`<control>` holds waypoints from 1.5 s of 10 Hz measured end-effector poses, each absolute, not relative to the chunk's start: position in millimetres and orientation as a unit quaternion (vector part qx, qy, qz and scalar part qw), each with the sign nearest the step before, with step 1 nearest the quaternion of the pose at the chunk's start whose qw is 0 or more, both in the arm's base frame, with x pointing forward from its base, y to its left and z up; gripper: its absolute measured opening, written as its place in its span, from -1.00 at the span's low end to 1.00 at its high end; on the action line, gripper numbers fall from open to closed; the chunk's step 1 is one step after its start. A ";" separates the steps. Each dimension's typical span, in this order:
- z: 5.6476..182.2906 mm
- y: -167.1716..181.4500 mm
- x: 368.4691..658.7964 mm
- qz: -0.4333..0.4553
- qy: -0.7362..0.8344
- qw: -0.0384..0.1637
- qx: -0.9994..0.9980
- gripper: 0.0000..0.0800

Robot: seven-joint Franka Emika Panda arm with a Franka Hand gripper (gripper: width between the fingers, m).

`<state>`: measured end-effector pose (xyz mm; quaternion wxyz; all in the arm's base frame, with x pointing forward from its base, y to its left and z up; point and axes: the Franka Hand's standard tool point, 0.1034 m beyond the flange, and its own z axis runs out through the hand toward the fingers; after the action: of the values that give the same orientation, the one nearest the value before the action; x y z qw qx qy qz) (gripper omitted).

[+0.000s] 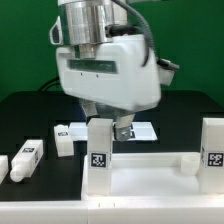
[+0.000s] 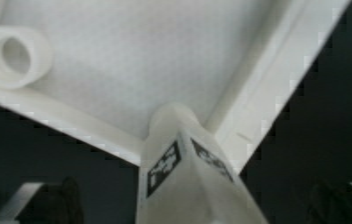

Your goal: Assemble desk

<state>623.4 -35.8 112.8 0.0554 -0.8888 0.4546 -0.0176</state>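
The desk's white tabletop panel (image 1: 150, 172) lies flat at the front of the black table, rim up. A square white leg (image 1: 97, 152) with a black-and-white tag stands upright in the panel's corner at the exterior view's left. A second tagged leg (image 1: 213, 146) stands in the corner at the exterior view's right. My gripper (image 1: 106, 123) hangs just above the first leg. In the wrist view that leg (image 2: 191, 165) rises between the two dark fingers (image 2: 48, 202), which stand wide apart and clear of it, so the gripper (image 2: 194, 206) is open. A round empty corner socket (image 2: 9, 55) shows in the tabletop (image 2: 155, 60).
Two loose white legs lie on the table at the exterior view's left, one near the front edge (image 1: 27, 158) and one further back (image 1: 65, 139). The marker board (image 1: 143, 130) lies flat behind the tabletop. The arm's bulky white hand (image 1: 105, 65) fills the upper middle.
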 end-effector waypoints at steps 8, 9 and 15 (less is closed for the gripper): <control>118.0 -53.6 630.0 -0.061 0.005 0.015 -0.998 0.60; 117.0 -52.7 628.7 -0.058 0.030 0.015 -0.998 0.60; 117.5 -53.0 628.9 -0.054 0.295 0.029 -0.953 -0.29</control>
<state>628.9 -53.0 117.5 0.0294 -0.9534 0.2954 -0.0538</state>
